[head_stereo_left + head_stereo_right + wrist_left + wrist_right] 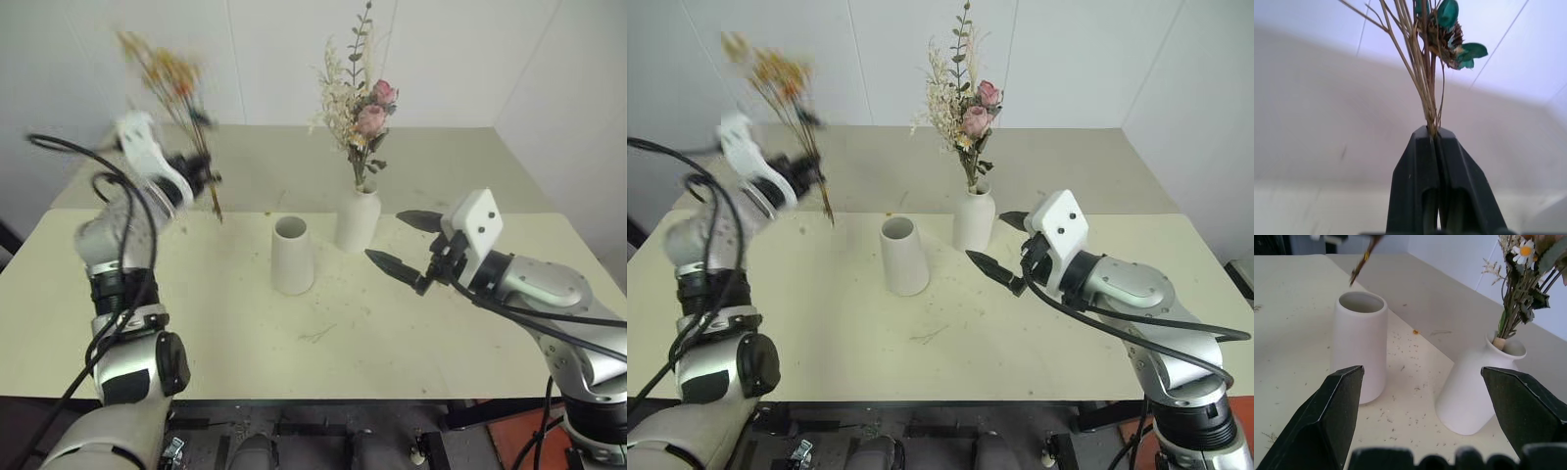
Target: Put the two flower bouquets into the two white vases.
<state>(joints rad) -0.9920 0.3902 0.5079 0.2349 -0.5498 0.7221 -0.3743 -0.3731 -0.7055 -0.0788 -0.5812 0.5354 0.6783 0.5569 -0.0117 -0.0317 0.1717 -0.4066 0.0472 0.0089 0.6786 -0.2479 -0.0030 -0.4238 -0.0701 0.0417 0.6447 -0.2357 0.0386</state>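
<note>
Cream tabletop (411, 333), scattered with dried bits. Left gripper (201, 176) is pinched tight on the yellow-orange bouquet (171, 83), held aloft, stems down, heads tilted up-left. Cone vase (292, 257) stands empty; beside it the bottle vase (358, 219) holds the pink rose bouquet (358, 103) upright. Right gripper (407, 245) hovers spread wide.

Honestly can't read a single word, label, brand or number anywhere here. The two matte white ceramic vases (292, 257) are totally plain, no print or stamp, and the pale cream tabletop (392, 333) has no stickers or markings on it, just scattered dried plant bits.
</note>
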